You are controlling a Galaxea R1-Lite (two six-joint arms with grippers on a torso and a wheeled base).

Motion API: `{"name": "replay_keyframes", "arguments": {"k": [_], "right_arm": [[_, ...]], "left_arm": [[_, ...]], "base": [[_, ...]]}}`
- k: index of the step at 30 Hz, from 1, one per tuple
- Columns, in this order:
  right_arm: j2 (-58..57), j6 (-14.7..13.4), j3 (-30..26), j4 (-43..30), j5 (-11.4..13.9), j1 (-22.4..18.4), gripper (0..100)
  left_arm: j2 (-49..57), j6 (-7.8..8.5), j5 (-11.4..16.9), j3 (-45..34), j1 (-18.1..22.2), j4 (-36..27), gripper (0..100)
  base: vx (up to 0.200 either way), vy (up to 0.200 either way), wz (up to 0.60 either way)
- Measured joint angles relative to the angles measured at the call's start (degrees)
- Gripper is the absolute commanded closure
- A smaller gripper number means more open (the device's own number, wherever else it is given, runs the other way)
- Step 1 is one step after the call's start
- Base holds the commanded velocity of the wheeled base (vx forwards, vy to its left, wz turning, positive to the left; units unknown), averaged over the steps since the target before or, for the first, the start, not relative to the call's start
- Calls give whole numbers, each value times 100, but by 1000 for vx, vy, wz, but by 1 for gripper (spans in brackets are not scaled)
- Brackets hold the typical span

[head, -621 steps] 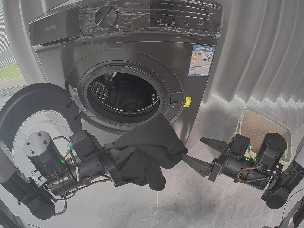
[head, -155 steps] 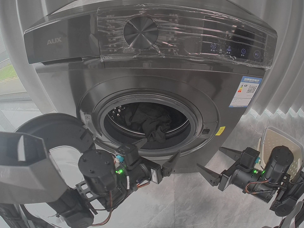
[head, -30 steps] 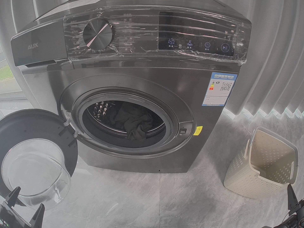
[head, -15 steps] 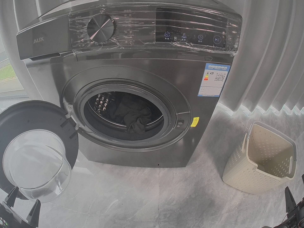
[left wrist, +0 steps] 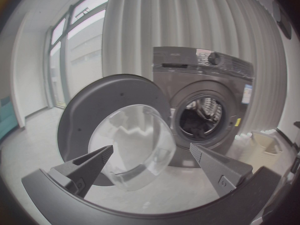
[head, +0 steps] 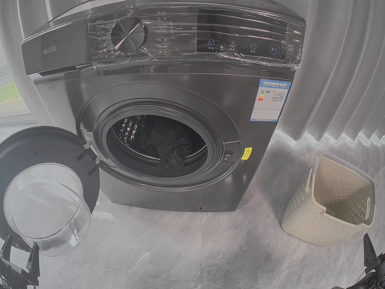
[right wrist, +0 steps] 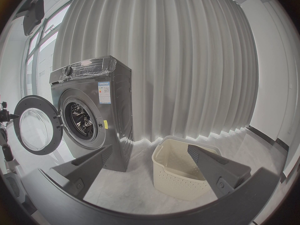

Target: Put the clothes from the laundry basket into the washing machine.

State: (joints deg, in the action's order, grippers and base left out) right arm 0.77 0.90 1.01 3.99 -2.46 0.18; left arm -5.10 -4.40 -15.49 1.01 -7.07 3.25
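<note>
The grey washing machine [head: 168, 89] stands with its round door [head: 44, 149] swung open to the left. Dark clothes [head: 170, 151] lie bunched inside the drum, and they show as a dark heap [left wrist: 193, 128] in the left wrist view. The cream laundry basket [head: 304, 217] sits on the floor to the machine's right, tilted, with nothing visible in it. My left gripper [head: 20, 242] is low at the front left below the door, open and holding nothing. My right gripper [right wrist: 149, 147] is open too, facing the basket [right wrist: 175, 180] from a distance; one fingertip [head: 367, 243] pokes in at the head view's lower right.
Pleated white curtains [head: 345, 61] hang behind and to the right of the machine. The floor [head: 200, 249] is grey marbled tile with open room before the machine. The door's clear glass bowl [left wrist: 134, 141] bulges toward my left gripper. A window [left wrist: 78, 47] lies to the far left.
The dark garment I held twenty seconds ago now lies in the drum. Both arms have drawn back low. In the last half second the left gripper shifted slightly left.
</note>
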Motion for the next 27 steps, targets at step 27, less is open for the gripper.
{"name": "replay_keyframes", "arguments": {"k": [27], "right_arm": [[5,-352,0,-262,195,0,0]], "left_arm": [[408,154,1336,0,712,-158,0]], "base": [[0,0,0]]}}
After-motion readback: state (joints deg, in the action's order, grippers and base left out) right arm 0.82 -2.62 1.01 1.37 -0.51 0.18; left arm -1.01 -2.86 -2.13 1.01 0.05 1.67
